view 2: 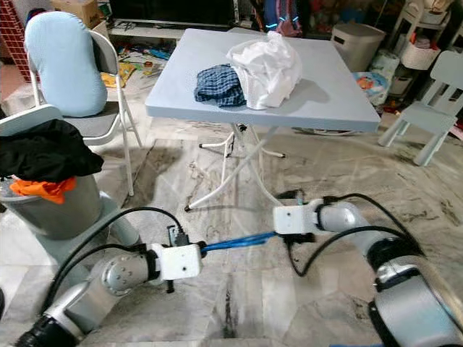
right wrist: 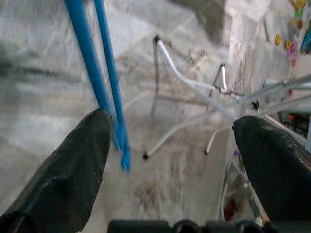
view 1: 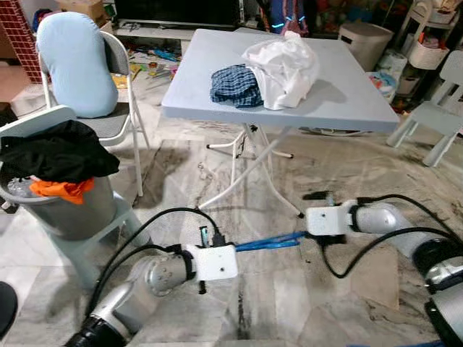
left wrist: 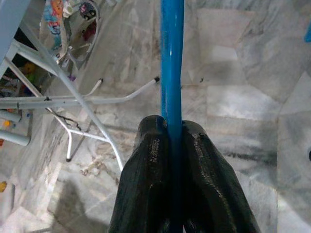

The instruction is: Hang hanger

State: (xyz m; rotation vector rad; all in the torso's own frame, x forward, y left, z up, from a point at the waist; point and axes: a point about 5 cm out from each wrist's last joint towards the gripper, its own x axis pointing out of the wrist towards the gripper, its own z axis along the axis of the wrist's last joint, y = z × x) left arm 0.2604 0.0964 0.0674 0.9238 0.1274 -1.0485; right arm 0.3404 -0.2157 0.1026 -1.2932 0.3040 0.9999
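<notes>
A blue hanger (view 1: 268, 243) hangs level, low over the marble floor, between my two arms. My left gripper (left wrist: 171, 127) is shut on one of its blue bars (left wrist: 171, 58), fingers pressed tight on both sides. My right gripper (right wrist: 172, 121) stands open at the hanger's other end. Its fingers (right wrist: 73, 170) are wide apart, and the hanger's two thin blue bars (right wrist: 92, 63) run past one finger. From the head, the right wrist (view 1: 325, 220) sits just right of the hanger's tip, and the left wrist (view 1: 217, 262) sits lower left.
A grey folding table (view 1: 347, 94) stands ahead with a white cloth (view 1: 283, 66) and a blue checked cloth (view 1: 235, 85) on it; its white legs (view 1: 249, 170) cross near my grippers. A bin of clothes (view 1: 58, 155) and a cushioned chair (view 1: 72, 61) stand left, a small white chair (view 1: 434, 119) right.
</notes>
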